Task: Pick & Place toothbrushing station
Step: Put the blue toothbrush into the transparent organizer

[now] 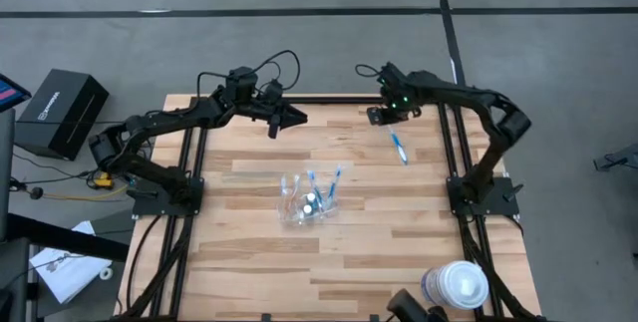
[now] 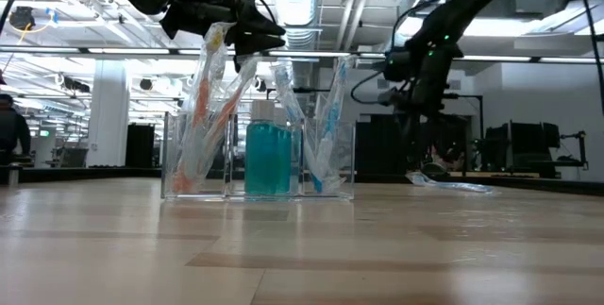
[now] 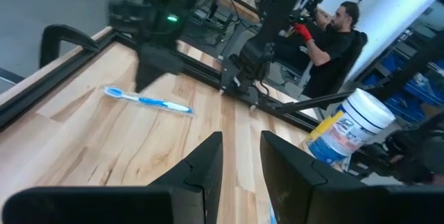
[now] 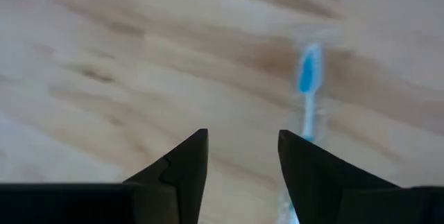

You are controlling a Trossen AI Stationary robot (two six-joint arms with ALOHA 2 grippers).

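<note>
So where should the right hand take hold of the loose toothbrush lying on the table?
Mid-handle, from straight above. The toothbrush lies flat and alone on the table, so the open right hand should straddle its slim handle crosswise.

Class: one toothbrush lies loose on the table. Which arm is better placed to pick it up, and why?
Right. Its open gripper hovers just beside the toothbrush; the left gripper hangs farther off, across the table.

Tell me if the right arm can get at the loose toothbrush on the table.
Probably yes. The right claw is open just beside the toothbrush, which lies alone on bare wood, apart from the clear cup. Nothing lies between them. The left claw is away from it.
</note>
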